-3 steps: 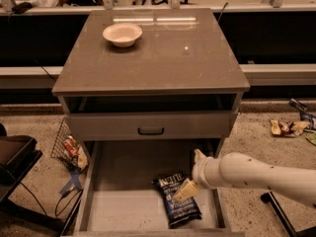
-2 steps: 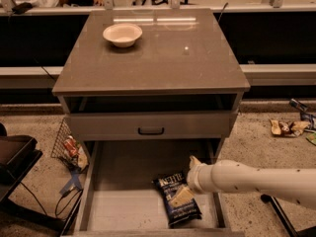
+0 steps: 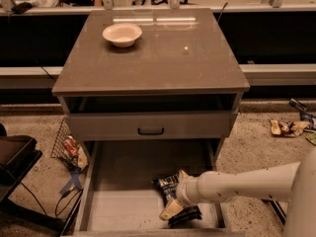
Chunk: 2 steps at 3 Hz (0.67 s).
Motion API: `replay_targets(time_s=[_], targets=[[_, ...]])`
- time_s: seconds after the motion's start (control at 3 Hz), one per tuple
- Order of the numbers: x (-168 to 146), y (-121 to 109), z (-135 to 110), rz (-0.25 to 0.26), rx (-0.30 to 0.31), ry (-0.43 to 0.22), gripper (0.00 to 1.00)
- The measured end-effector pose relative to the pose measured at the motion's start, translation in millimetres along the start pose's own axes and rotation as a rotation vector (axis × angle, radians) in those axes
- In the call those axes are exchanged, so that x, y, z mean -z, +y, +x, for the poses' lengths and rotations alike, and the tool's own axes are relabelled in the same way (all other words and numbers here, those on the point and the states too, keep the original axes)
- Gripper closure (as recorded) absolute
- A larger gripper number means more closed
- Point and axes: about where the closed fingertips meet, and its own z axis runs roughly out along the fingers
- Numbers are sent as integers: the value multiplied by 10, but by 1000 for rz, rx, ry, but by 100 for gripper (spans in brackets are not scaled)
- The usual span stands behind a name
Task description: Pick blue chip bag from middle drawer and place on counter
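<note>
Small crinkly dark blue chip bag [image 3: 167, 185], white lettering illegible, lying in open grey middle drawer [image 3: 128, 167] near front right corner, below glossy grey-brown table [image 3: 163, 63]. White gripper [image 3: 176, 194] over bag, fingers [image 3: 170, 211] spread astride it.

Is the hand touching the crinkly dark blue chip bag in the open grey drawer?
Cannot tell. In the camera view the hand, over the grey drawer, overlaps the crinkly dark blue chip bag, hiding its middle; neither contact nor gap shows.
</note>
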Motion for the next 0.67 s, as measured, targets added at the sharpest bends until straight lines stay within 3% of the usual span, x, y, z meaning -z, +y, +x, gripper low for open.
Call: replay_targets(time_s=[0.33, 0.67], targets=[[-43, 32, 10, -8, -1, 1, 15], [-52, 41, 8, -11, -1, 1, 39]])
